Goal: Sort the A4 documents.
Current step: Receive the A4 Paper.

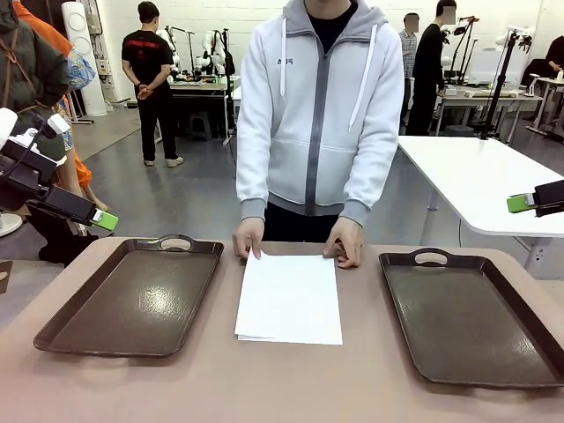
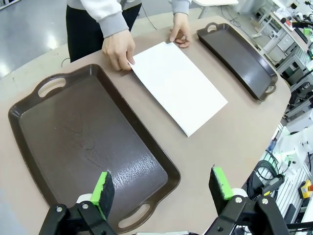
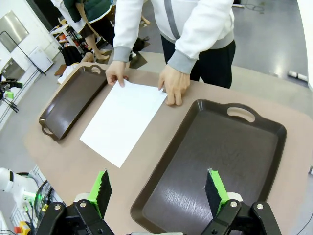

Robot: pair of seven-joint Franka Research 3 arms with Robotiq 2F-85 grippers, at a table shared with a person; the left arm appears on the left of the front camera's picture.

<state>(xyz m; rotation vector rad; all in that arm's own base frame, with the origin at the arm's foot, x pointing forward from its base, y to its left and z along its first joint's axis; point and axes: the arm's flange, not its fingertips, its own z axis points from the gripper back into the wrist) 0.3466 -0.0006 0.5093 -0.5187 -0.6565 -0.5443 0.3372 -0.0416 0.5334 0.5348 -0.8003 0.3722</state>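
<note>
Here is the tan table (image 1: pixel 361 379), and dead centre on it lies the stack of A4 documents (image 1: pixel 289 298), white and blank, flat on the tabletop between the two trays and touching neither. At its near corner on the robot's left a second sheet edge peeks out from under the top one, so the pile is not quite square. The person in the grey zip hoodie (image 1: pixel 319 106) stands at the far side with both hands down on the paper's far edge: the hand by the left tray (image 1: pixel 248 238) has its fingertips on one far corner, and the hand by the right tray (image 1: pixel 345 242) presses on the other. The left brown tray (image 1: pixel 132 300) lies flat with its handle cut-out toward the person, floor bare and glossy. The right brown tray (image 1: pixel 467 322) mirrors it on the other side, bare as well. The left gripper (image 2: pixel 161 186) hangs above the near end of the left tray, jaws spread wide, green pads well apart, nothing between them. The right gripper (image 3: pixel 158 190) hovers over the near end of the right tray, jaws just as wide and holding nothing.
</note>
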